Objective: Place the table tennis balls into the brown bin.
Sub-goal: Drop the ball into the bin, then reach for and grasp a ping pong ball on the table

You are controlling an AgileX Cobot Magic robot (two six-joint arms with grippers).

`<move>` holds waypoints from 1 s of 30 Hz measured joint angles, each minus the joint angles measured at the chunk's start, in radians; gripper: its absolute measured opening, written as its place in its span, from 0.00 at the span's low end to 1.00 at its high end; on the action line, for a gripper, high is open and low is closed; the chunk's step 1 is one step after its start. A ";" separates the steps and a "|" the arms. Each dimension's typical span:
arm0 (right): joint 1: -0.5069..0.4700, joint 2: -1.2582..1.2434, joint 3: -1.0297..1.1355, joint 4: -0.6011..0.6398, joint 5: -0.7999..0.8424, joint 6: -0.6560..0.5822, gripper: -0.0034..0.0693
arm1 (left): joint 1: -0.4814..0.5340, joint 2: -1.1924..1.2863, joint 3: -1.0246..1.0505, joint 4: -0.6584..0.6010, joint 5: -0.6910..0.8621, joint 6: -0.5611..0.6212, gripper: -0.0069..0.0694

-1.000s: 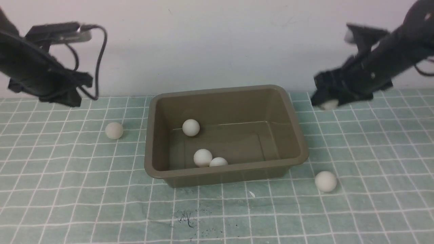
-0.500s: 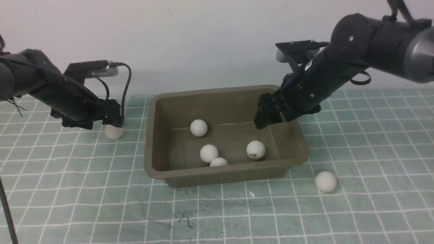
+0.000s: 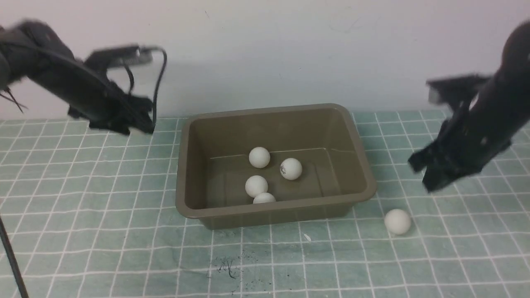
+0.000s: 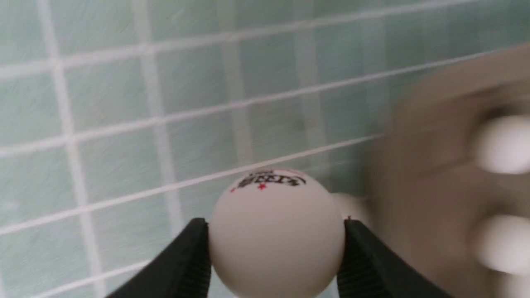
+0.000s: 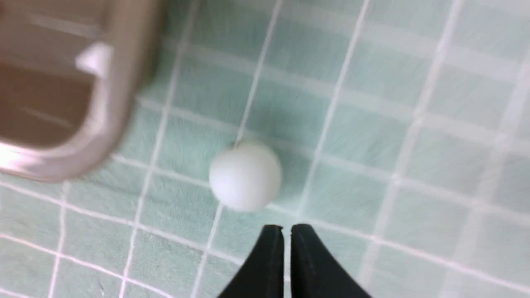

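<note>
Aloft on the robot's left side, the black left gripper [image 4: 275,224] grasps a small matte white table tennis ball [image 4: 276,252], one finger pressed to each side of it. Dark lettering and a red star show on the ball's surface. Below it lies the pale green, white-gridded cloth [image 4: 116,124] that covers the table [image 3: 83,231].

From the front, the left arm [image 3: 83,95] is blurred and hangs above the table, left of the far left corner of the olive-brown rectangular plastic bin [image 3: 273,210], clear of its rim. A black cable [image 3: 159,82] loops from its wrist. The held ball cannot be made out in that view.

Four more white balls lie on the bin's glossy floor. The rear ball [image 3: 259,157] sits toward the back, and a marked ball [image 3: 291,169] with a dark print lies just beside it to the right. A third ball [image 3: 256,186] is nearer the front, and a fourth ball [image 3: 264,198] sits just in front of that, partly hidden by the front wall.

One loose ball [image 3: 398,221] rests on the cloth near the bin's front right corner. The black right gripper [image 5: 286,232] is clenched on nothing, its fingers pressed together. It hovers over the cloth just short of the loose ball without touching it.

A dark ink smudge [image 3: 225,265] marks the cloth in front of the bin.
</note>
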 joint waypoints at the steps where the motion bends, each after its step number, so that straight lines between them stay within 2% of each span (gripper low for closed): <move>1: 0.003 0.007 0.014 0.010 -0.036 -0.003 0.08 | -0.005 -0.012 -0.009 -0.015 0.020 0.010 0.55; 5: 0.029 0.064 0.084 0.028 -0.177 -0.034 0.25 | -0.088 -0.041 -0.051 -0.085 0.117 0.087 0.55; 10: 0.046 0.090 0.088 0.047 -0.247 -0.032 0.59 | -0.224 0.008 -0.050 -0.014 0.145 0.118 0.56; 11: 0.047 0.092 0.088 0.047 -0.254 -0.032 0.67 | -0.252 0.023 -0.050 0.014 0.141 0.110 0.58; 12: 0.048 0.093 0.088 0.047 -0.257 -0.032 0.72 | -0.268 0.034 -0.050 0.032 0.136 0.100 0.61; 14: 0.050 0.099 0.088 0.049 -0.269 -0.032 0.85 | -0.301 0.062 -0.050 0.068 0.109 0.066 0.74; 17: 0.050 0.126 0.088 0.074 -0.279 -0.035 0.91 | -0.328 0.082 -0.050 0.109 0.077 0.008 0.90; 20: 0.050 0.157 0.088 0.115 -0.279 -0.036 0.88 | -0.327 0.081 -0.058 0.154 0.067 -0.055 0.94; 21: 0.050 0.164 0.088 0.123 -0.276 -0.036 0.84 | -0.321 0.077 -0.068 0.181 0.070 -0.095 0.92; 22: 0.050 0.166 0.088 0.125 -0.271 -0.037 0.74 | -0.308 0.073 -0.083 0.209 0.086 -0.133 0.86; 24: 0.050 0.166 0.088 0.123 -0.242 -0.036 0.51 | -0.277 0.060 -0.105 0.249 0.121 -0.196 0.66; 25: 0.049 0.163 0.087 0.116 -0.232 -0.036 0.51 | -0.260 0.055 -0.111 0.265 0.136 -0.207 0.57; 26: 0.046 0.156 0.085 0.096 -0.210 -0.031 0.53 | -0.242 0.048 -0.112 0.279 0.148 -0.219 0.44; 27: 0.036 0.137 0.078 0.073 -0.168 -0.014 0.55 | -0.201 0.037 -0.113 0.300 0.176 -0.230 0.25; 30: 0.013 0.070 0.056 0.051 -0.132 0.010 0.55 | -0.144 0.031 -0.113 0.317 0.206 -0.247 0.13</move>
